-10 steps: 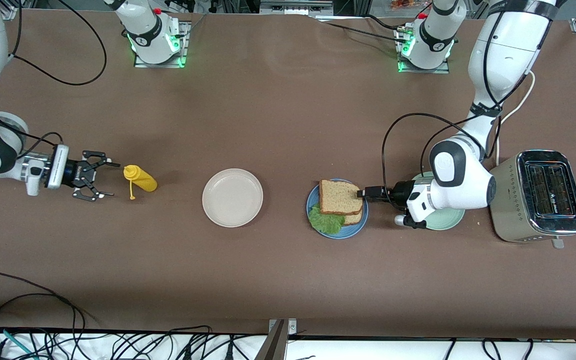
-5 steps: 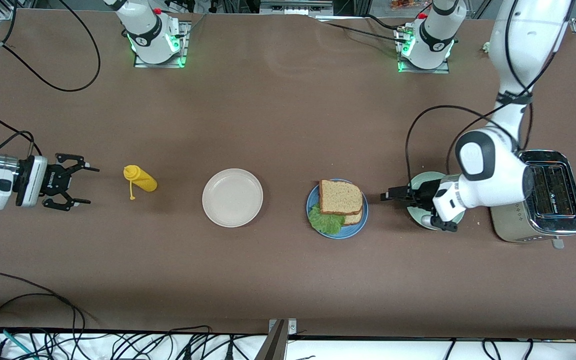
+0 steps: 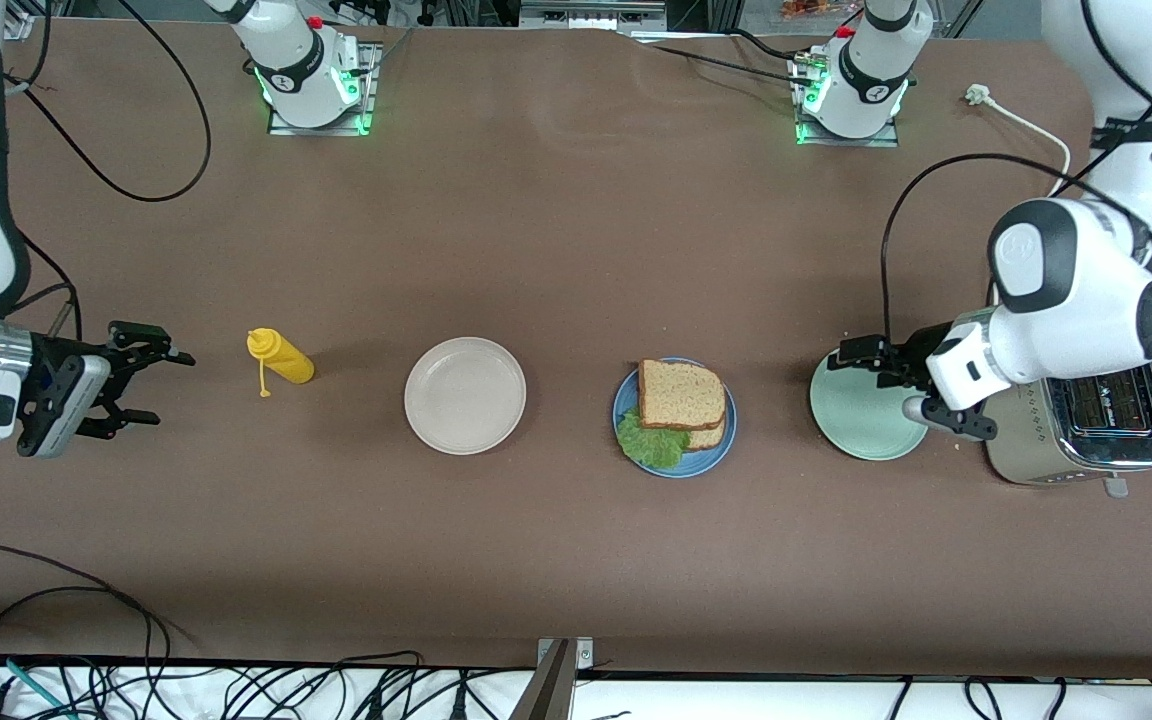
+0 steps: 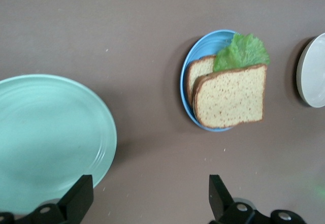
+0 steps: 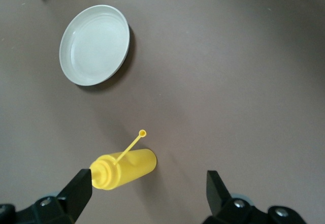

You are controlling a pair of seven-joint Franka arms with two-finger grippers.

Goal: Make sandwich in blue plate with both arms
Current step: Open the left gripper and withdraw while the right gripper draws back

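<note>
In the front view, the sandwich (image 3: 681, 405) sits on the blue plate (image 3: 726, 440) near the middle of the table, the top slice of bread a little askew on the lower one and the lettuce (image 3: 652, 445) spilling out at about seven o'clock toward the front camera. The white plate (image 3: 465, 395) lies beside it toward the right arm's end, and the yellow bottle (image 3: 282, 359) lies on its side farther along that way, its cap hanging on a strap. The green plate (image 3: 861, 420) lies beside the blue one toward the left arm's end, with the toaster (image 3: 1086, 425) just past it. The left gripper (image 3: 851, 353) hangs over the rim of the green plate at about eleven o'clock, holding nothing. The right gripper (image 3: 158, 385) hangs over bare table, at nine o'clock from the bottle and apart from it, fingers spread and empty. In the left wrist view, the two black fingertips (image 4: 76, 198) stand wide apart with nothing between them; the green plate (image 4: 45, 140), the blue plate (image 4: 190, 69) with the sandwich (image 4: 231, 97), and an edge of the white plate (image 4: 312, 79) lie below. In the right wrist view, the fingertips (image 5: 76, 191) are likewise wide apart and empty, the bottle (image 5: 124, 169) lies between and under them, and the white plate (image 5: 95, 44) lies farther off.
</note>
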